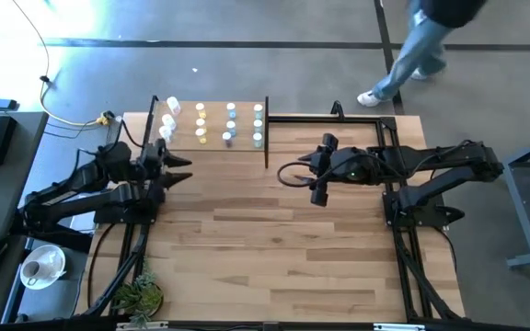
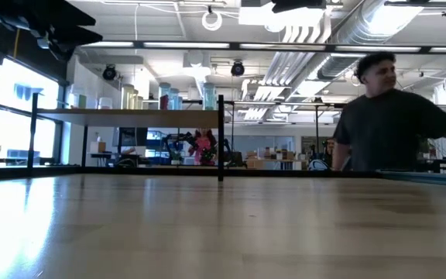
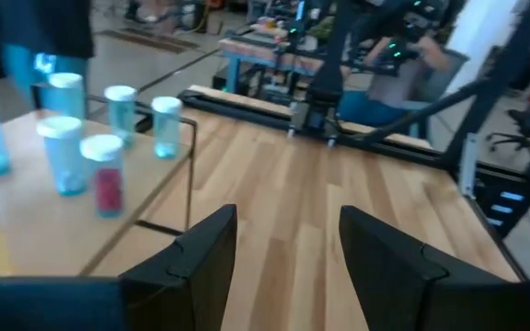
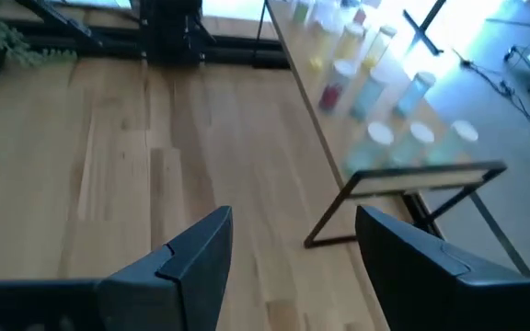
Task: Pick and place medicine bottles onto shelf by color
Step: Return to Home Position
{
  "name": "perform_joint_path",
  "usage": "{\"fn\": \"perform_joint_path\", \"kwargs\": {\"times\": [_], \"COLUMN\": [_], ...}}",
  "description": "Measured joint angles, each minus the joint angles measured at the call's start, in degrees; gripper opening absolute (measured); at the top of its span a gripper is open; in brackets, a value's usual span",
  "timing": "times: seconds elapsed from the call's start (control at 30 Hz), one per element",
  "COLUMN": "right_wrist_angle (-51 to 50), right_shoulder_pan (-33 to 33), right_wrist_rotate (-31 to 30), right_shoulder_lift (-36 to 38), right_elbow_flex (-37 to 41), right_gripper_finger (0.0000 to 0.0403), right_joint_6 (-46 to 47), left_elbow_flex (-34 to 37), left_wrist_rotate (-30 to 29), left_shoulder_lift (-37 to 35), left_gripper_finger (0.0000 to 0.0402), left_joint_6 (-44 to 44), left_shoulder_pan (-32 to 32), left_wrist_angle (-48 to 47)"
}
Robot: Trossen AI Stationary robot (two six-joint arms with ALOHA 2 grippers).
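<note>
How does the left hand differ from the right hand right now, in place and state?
The left hand sits just in front of the left end of the shelf, close to the bottles; the right hand sits past the shelf's right end, over bare tabletop. The left hand points toward the right arm's side; the right hand points the opposite way. Both are open and hold nothing.

Bench [image 1: 274, 239] of pale wood planks, smooth with a soft sheen. Shelf [image 1: 215, 127]: light matt wood board with thin black metal posts. Bottles [image 3: 67, 152] look like translucent plastic with pale opaque caps. Left hand [image 3: 285, 225] and right hand [image 4: 294, 225] have matt black fingers.
</note>
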State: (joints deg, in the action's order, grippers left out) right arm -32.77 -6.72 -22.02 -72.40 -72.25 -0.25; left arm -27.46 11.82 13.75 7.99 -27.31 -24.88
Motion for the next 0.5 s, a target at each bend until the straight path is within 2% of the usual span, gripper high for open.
{"fn": "perform_joint_path", "kwargs": {"times": [0.43, 0.5], "right_wrist_angle": [-2.31, -0.70], "right_shoulder_pan": [0.00, 0.00], "right_wrist_rotate": [0.02, -0.04], "right_shoulder_lift": [0.00, 0.29], "right_elbow_flex": [0.13, 2.37], "right_gripper_finger": [0.0222, 0.0222], "right_joint_6": [2.03, 1.79], "left_elbow_flex": [11.44, 13.12], "left_wrist_rotate": [-0.03, -0.10], "left_shoulder_lift": [-4.49, -4.49], "left_gripper_finger": [0.0184, 0.0184], "left_joint_6": [2.36, 2.32], "left_shoulder_pan": [6.73, 7.78], "left_wrist_angle": [11.89, 13.99]}}
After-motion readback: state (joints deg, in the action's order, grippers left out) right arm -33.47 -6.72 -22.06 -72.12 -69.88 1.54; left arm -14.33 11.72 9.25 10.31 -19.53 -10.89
